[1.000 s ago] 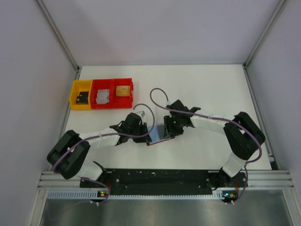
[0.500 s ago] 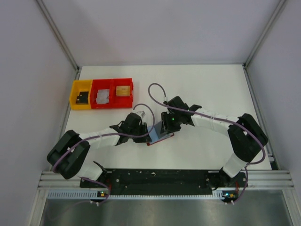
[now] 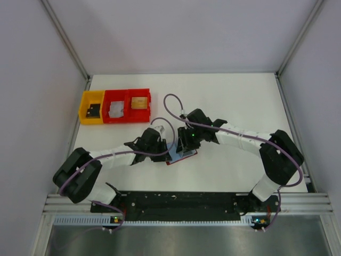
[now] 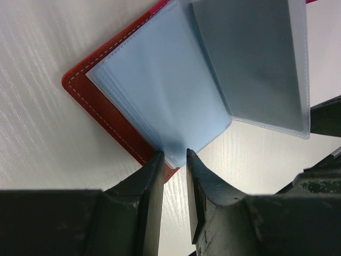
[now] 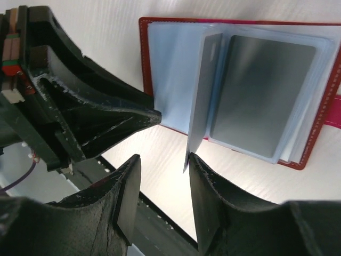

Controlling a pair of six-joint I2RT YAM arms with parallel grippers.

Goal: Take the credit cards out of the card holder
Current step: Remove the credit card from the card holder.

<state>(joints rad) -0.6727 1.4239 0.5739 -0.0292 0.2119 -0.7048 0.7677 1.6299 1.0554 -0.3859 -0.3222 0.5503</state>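
The red card holder lies open on the table between my two grippers. In the left wrist view its red cover lies flat with the grey-blue sleeves fanned over it. My left gripper is nearly shut, with the near corner of the sleeves between its tips. In the right wrist view a silvery grey credit card sits inside a clear sleeve on the right half. One sleeve leaf stands on edge, its lower edge against the inner side of my right finger. My right gripper is open and holds nothing.
A yellow bin and two joined red bins stand at the back left, each with a small item inside. My left gripper's black body sits close to the left of the right gripper. The table's front rail runs in front of both.
My right gripper has moved a little to the left, further over the open card holder. My left gripper and the card holder have stayed in place.
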